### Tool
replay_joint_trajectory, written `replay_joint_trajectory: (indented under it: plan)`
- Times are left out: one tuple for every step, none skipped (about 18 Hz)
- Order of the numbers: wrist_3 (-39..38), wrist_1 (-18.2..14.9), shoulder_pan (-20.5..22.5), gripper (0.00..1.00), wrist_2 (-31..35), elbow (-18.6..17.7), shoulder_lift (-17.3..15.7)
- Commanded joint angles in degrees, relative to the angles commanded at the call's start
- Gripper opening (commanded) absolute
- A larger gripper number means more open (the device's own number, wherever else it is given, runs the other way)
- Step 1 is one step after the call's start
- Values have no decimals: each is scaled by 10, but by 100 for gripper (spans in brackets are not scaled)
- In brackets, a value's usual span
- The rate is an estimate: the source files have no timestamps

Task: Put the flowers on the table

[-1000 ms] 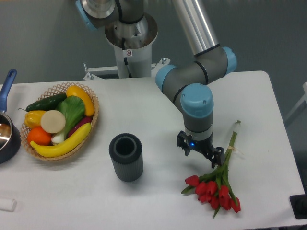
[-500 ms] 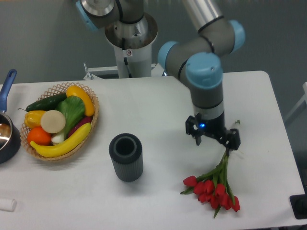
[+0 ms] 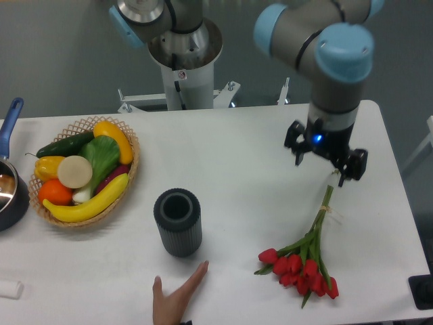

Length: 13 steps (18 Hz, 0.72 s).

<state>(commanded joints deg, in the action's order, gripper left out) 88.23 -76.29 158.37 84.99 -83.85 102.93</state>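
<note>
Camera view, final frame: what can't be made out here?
- Blue-handled pan: cut off by the left edge.
- Dark object: cut off at the bottom right corner.
- Hand: cut off by the bottom edge.
- Vase: its inside is in shadow.
- Tie on the flowers: too small to identify.
- Gripper: nothing visible between its fingers.

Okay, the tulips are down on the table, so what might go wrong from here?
A person's hand is reaching onto the table near the dark vase while the arm is up over the table; a swing that way might hit it. The open claw hangs well above the stem ends of the flowers, but a low pass may snag them.
</note>
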Motion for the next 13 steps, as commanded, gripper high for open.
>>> replay_joint_trajectory:
  plan:
    - [4, 0, 9, 100, 0, -3, -4]
    - [7, 1, 15, 100, 1, -3, -7]
    - [12, 1, 18, 100, 1, -3, -11]
    - [21, 1, 21, 100, 1, -3, -11]
    - [32, 1, 33, 100, 2, -4, -12]
    - [43, 1, 44, 100, 2, -4, -12]
    - [59, 1, 50, 100, 3, -4, -11]
    - [73, 1, 60, 100, 3, -4, -12]
    - [83, 1, 69, 100, 3, -4, -13]
    - [87, 0, 70, 100, 2, -4, -14]
    - [88, 1, 71, 100, 2, -4, -18]
    - [88, 1, 72, 100, 2, -4, -19]
    - [88, 1, 72, 100, 0, -4, -19]
